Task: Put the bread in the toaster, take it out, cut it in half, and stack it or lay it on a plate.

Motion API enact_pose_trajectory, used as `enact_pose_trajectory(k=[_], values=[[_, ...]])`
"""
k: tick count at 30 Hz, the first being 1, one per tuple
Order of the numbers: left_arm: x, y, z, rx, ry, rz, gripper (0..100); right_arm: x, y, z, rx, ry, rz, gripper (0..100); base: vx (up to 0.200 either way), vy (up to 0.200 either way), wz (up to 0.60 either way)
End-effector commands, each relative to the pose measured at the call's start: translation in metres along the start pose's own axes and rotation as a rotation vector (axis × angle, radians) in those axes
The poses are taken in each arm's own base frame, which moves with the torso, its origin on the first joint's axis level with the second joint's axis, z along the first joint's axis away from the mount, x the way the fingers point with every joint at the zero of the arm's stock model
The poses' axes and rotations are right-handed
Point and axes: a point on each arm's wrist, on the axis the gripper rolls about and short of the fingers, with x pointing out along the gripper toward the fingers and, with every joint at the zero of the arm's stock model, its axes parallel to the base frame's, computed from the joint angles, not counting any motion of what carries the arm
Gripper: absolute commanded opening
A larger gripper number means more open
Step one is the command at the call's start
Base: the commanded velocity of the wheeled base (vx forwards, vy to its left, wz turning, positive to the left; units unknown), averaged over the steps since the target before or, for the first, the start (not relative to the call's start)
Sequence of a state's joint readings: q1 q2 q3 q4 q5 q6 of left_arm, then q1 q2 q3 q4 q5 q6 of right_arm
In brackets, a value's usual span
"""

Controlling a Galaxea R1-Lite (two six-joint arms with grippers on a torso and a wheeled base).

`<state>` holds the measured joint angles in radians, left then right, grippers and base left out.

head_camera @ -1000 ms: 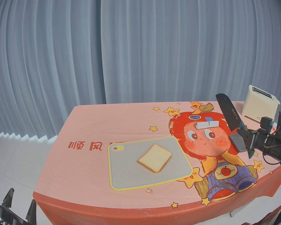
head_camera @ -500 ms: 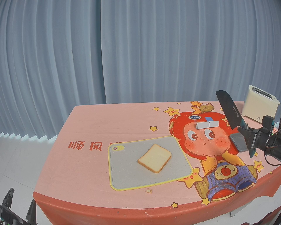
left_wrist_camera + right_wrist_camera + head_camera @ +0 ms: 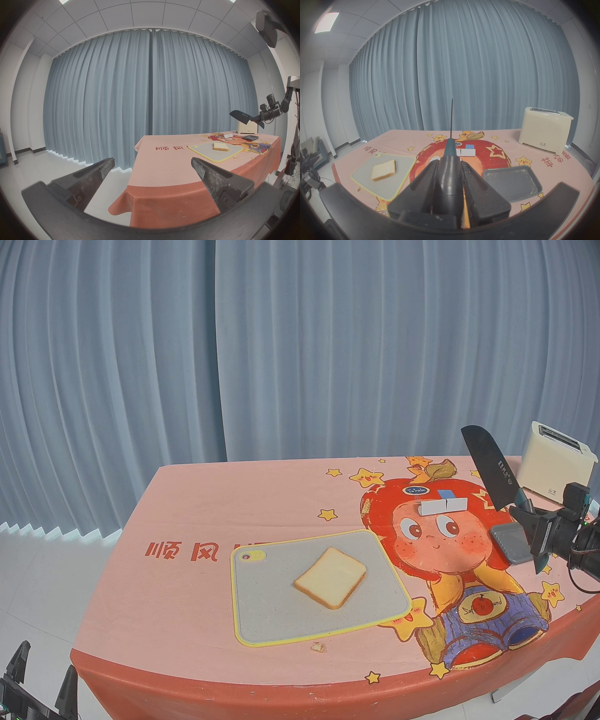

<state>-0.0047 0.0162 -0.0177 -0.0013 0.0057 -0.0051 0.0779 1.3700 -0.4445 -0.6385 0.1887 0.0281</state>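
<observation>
Right end effector [image 3: 449, 164] clamps the knife [image 3: 491, 466] by its handle, blade raised. Bread [image 3: 330, 577] lies flat on the cutting board [image 3: 269, 610]; I judge it soft, light, easily crushed, so I'd pin one edge gently.

left hand [image 3: 152, 163]: black wedge fingers | right hand [image 3: 449, 164]: black, looped cable [image 3: 570, 582]

The bread [image 3: 330, 577] is laid on the middle of a board [image 3: 269, 609], which is set on the tabletop [image 3: 206, 509] near its front edge. A crumb [image 3: 318, 647] is seen just before the board. A tray [image 3: 509, 542] is placed well to the right, with the toaster [image 3: 555, 465] behind it at the far right corner. Above the tray, the knife [image 3: 490, 466] is held by the right gripper [image 3: 527, 521].
</observation>
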Motion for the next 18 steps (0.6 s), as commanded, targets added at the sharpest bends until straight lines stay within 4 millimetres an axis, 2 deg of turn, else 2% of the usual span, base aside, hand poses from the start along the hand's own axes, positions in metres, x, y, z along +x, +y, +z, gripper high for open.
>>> enact_pose_trajectory(k=[1,9,18], values=[[0.001,0.0,-0.005,-0.001,0.015,0.001,100,-0.01,0.007,0.006,-0.013,-0.04,0.025,0,0.0,0.0,0.0],[0.001,0.0,-0.005,0.001,0.015,0.001,100,-0.011,0.027,-0.001,-0.035,-0.02,0.124,0,0.0,0.0,0.0],[0.001,0.0,-0.005,-0.001,0.015,0.001,100,-0.023,0.049,-0.01,-0.074,-0.008,0.24,0,0.0,0.0,0.0]])
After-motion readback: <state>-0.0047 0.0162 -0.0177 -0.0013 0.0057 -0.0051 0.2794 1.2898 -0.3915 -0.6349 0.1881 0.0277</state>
